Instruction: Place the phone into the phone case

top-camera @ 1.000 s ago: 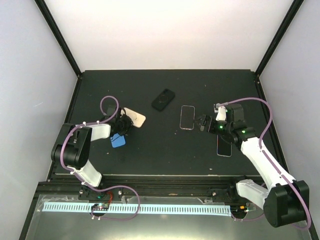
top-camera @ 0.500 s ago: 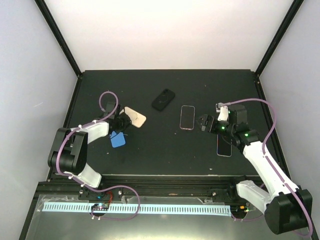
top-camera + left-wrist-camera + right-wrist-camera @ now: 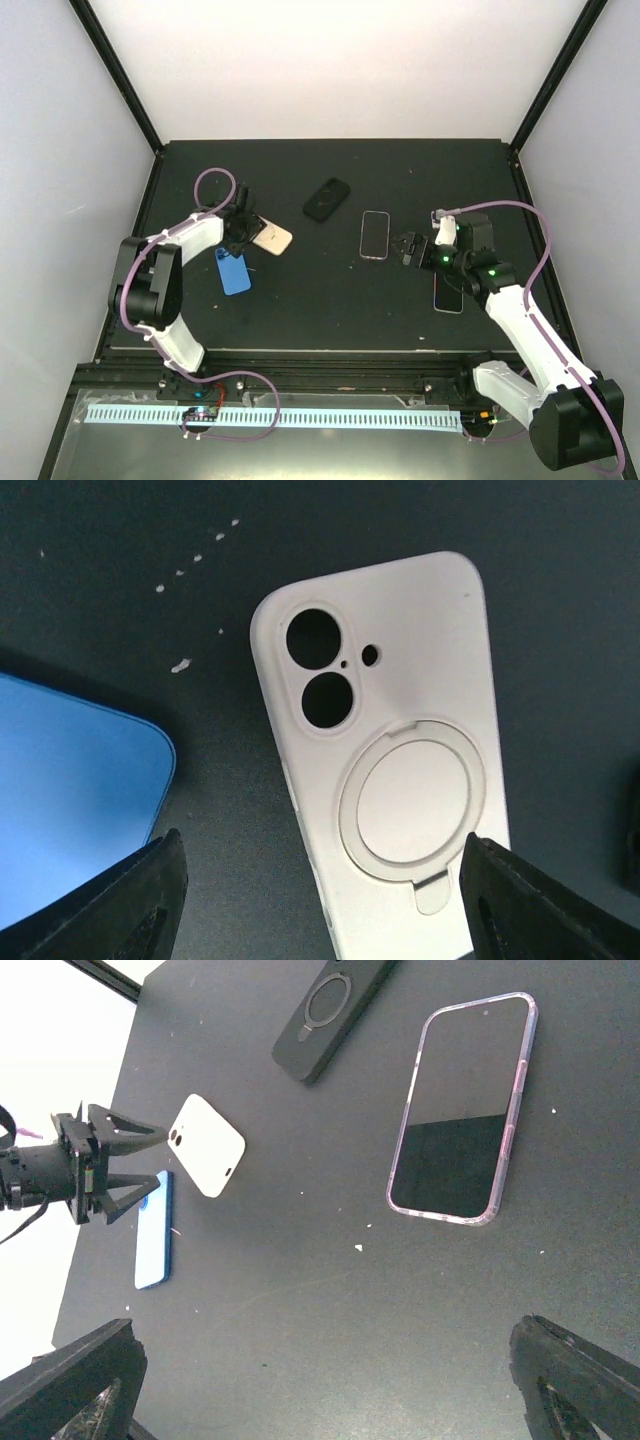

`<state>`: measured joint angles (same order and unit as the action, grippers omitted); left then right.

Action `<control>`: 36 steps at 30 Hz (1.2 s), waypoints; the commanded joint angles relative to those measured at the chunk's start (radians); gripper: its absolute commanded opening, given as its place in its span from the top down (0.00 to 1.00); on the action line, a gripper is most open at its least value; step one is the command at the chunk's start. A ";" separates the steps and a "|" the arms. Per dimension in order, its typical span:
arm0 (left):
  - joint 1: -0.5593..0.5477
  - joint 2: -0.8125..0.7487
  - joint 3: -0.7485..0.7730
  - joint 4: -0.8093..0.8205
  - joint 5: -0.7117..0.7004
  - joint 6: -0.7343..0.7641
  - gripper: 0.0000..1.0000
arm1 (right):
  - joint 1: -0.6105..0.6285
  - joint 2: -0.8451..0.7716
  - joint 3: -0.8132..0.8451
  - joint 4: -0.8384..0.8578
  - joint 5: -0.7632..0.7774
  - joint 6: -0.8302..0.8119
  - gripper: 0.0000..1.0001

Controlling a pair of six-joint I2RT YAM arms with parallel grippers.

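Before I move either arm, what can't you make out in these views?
- Blue phone: left wrist view, cut off by the left edge.
- White case: same view, lower end past the bottom edge; only its back shows.
- Dark phone: top view, far end under the right arm; absent from both wrist views.

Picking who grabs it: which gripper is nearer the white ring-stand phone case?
Left. The left gripper hangs right over the white ring-stand phone case; the right gripper sits far to its right.
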<state>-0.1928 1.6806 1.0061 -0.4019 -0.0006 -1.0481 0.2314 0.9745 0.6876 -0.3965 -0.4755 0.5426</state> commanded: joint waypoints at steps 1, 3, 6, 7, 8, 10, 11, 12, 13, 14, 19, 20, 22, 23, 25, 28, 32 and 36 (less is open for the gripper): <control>-0.035 0.058 0.111 -0.167 -0.067 -0.078 0.23 | 0.005 -0.003 -0.004 0.013 -0.018 -0.008 0.00; -0.050 0.079 0.149 -0.200 -0.084 -0.097 0.20 | 0.005 -0.003 0.005 0.005 -0.011 -0.020 0.00; -0.075 0.119 0.213 -0.255 -0.117 -0.113 0.13 | 0.005 -0.001 0.019 -0.007 -0.004 -0.033 0.00; -0.081 0.136 0.238 -0.280 -0.126 -0.114 0.09 | 0.005 -0.001 0.021 -0.008 -0.002 -0.035 0.00; -0.084 0.151 0.259 -0.302 -0.132 -0.114 0.07 | 0.005 -0.001 0.021 -0.008 -0.001 -0.036 0.00; -0.086 0.186 0.296 -0.341 -0.131 -0.124 0.06 | 0.005 -0.001 0.018 -0.006 -0.003 -0.038 0.00; -0.086 0.198 0.309 -0.355 -0.127 -0.127 0.06 | 0.005 0.000 0.018 -0.005 -0.003 -0.038 0.00; -0.088 0.208 0.320 -0.357 -0.122 -0.127 0.02 | 0.005 0.000 0.017 -0.003 -0.004 -0.039 0.00; -0.089 0.217 0.331 -0.356 -0.117 -0.128 0.01 | 0.005 0.003 0.018 0.000 -0.006 -0.038 0.00; -0.091 0.224 0.340 -0.352 -0.112 -0.126 0.01 | 0.004 0.005 0.018 0.002 -0.008 -0.037 0.00; -0.097 0.276 0.407 -0.390 -0.116 -0.153 0.01 | 0.005 0.010 0.023 0.012 -0.018 -0.030 0.00; -0.097 0.291 0.423 -0.396 -0.115 -0.153 0.01 | 0.005 0.009 0.025 0.014 -0.020 -0.030 0.00; -0.098 0.319 0.454 -0.406 -0.109 -0.153 0.01 | 0.005 0.010 0.029 0.015 -0.018 -0.032 0.00; -0.098 0.333 0.460 -0.405 -0.100 -0.152 0.01 | 0.005 0.012 0.030 0.014 -0.016 -0.033 0.00; -0.099 0.357 0.472 -0.396 -0.081 -0.154 0.02 | 0.005 0.011 0.028 0.016 -0.013 -0.034 0.00; -0.105 0.379 0.485 -0.398 -0.085 -0.159 0.02 | 0.005 0.019 0.022 0.023 -0.013 -0.034 0.00; -0.106 0.419 0.522 -0.452 -0.098 -0.191 0.04 | 0.006 0.028 0.014 0.034 -0.018 -0.032 0.00; -0.106 0.449 0.564 -0.508 -0.103 -0.205 0.09 | 0.006 0.029 0.015 0.033 -0.017 -0.033 0.00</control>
<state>-0.2951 2.0895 1.5219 -0.8280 -0.0944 -1.2163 0.2314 1.0035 0.6884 -0.3878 -0.4812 0.5213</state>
